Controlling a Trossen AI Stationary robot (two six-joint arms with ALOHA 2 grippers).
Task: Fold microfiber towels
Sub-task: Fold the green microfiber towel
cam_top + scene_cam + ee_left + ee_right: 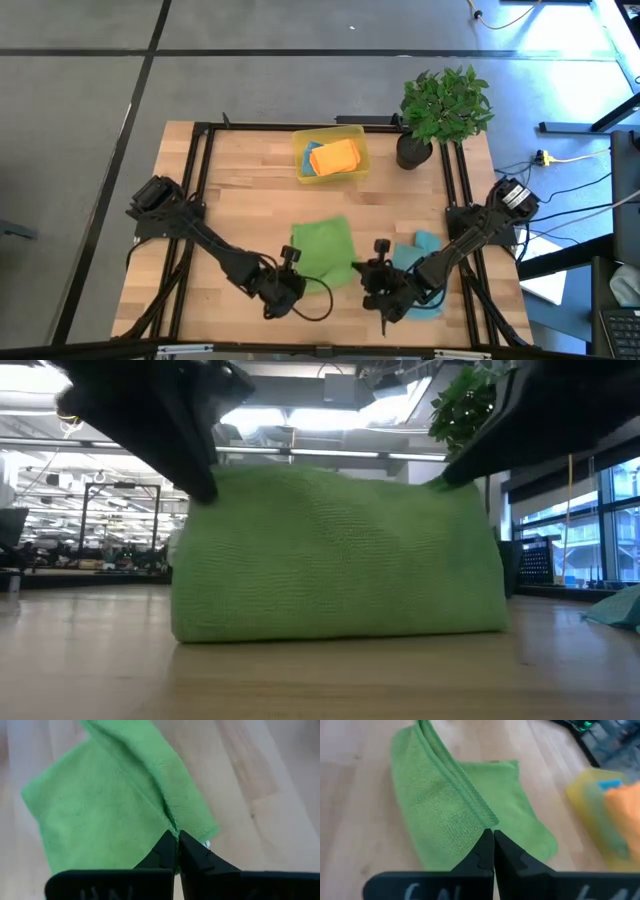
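Wooden table (pixel 250 200), plant (pixel 445 105) at the far right corner, yellow bin (pixel 355 165) beside it with an orange towel (pixel 334 157) on a blue one inside. Both arms reach low toward the near edge, elbows out. The left gripper (pixel 176 839) is pinched tight on one near corner of the green towel (pixel 322 250); the right gripper (pixel 489 836) is clamped on the other corner. The cloth rises off the table between them, draped in a hump. A teal towel (pixel 420 250) lies under the right arm.

Wooden table (pixel 240 190) with green towel (pixel 322 250), teal towel (pixel 425 245), yellow bin (pixel 360 165), potted plant (pixel 440 110).
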